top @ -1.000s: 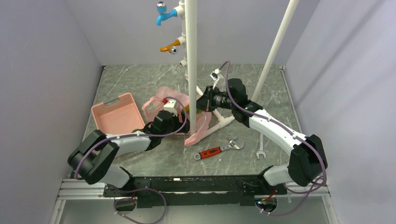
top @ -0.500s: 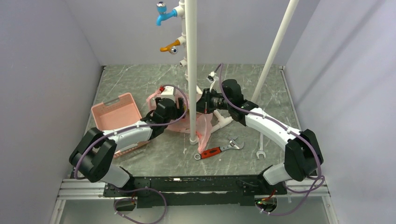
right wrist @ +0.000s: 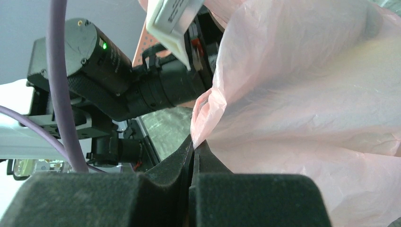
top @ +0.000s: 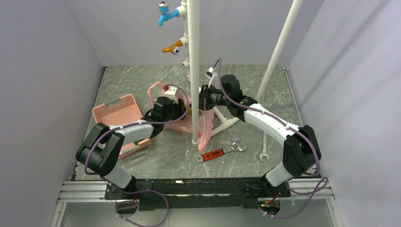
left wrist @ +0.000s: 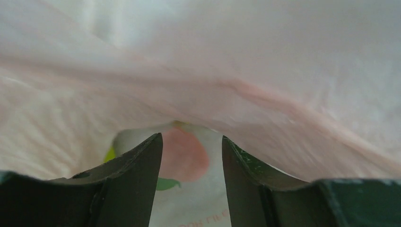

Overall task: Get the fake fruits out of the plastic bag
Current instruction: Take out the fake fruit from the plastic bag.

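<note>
The step in hand looks like a reach into the plastic bag [top: 205, 128] for a fruit. To do it well, the right hand [right wrist: 194, 150], whose jaws are pinched shut on a fold of the bag's edge, should hold that film high and taut so the mouth gapes. Meanwhile the left hand [left wrist: 191, 142] should go deeper until its fingers straddle the fruit [left wrist: 186, 160] with no film caught between.

In the left wrist view the jaws stand apart. A rounded, pale pinkish fruit with a green bit sits low in the gap; whether the fingers touch it cannot be told.

In the top view the bag lies mid-frame on the table [top: 142, 80], at the foot of the white pole [top: 194, 71]. The left arm stretches low from the lower left, wrist at the bag. The right arm reaches in from the right, wrist turned toward the pole.
</note>
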`<state>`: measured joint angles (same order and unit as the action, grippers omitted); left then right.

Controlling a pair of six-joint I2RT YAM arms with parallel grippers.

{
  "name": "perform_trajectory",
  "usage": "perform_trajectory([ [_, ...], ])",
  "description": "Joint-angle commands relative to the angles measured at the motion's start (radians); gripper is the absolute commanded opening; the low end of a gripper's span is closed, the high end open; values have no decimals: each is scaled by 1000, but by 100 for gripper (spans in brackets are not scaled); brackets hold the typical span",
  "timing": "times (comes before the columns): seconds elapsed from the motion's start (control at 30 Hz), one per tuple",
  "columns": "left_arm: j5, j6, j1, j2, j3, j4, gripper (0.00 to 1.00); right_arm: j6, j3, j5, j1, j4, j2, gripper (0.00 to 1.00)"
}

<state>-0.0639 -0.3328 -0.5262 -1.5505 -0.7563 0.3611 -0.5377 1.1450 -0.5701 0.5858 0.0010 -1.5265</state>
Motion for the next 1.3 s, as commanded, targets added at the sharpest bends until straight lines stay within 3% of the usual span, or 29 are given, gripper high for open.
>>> perform_trajectory([
  [0.0, 112, -78, -4, -41, 46, 180, 54, 1, 53, -26, 11, 36, -14, 0],
  [0.17, -18, -135, -4, -123, 26, 234, 62, 14, 68, -23, 16, 10, -24, 0],
  [0.47, -15, -127, -11, -252, -69, 296, 81, 17, 58, -14, 17, 4, -26, 0],
  [0.57, -17, -113, -10, -261, -80, 308, 83, 26, 55, -12, 17, 4, -28, 0],
  [0.67, -29, -116, -9, -280, -92, 339, 82, 31, 58, -11, 17, 4, -35, 0],
  [0.77, -35, -118, -9, -314, -130, 332, 74, 30, 68, -17, 17, -22, -43, 0],
  [1.1, -52, -168, -12, -380, -302, 71, 71, 48, 84, -3, 17, -54, -47, 0],
  [1.27, -36, -191, -12, -396, -293, 76, 65, 50, 86, -3, 17, -57, -50, 0],
])
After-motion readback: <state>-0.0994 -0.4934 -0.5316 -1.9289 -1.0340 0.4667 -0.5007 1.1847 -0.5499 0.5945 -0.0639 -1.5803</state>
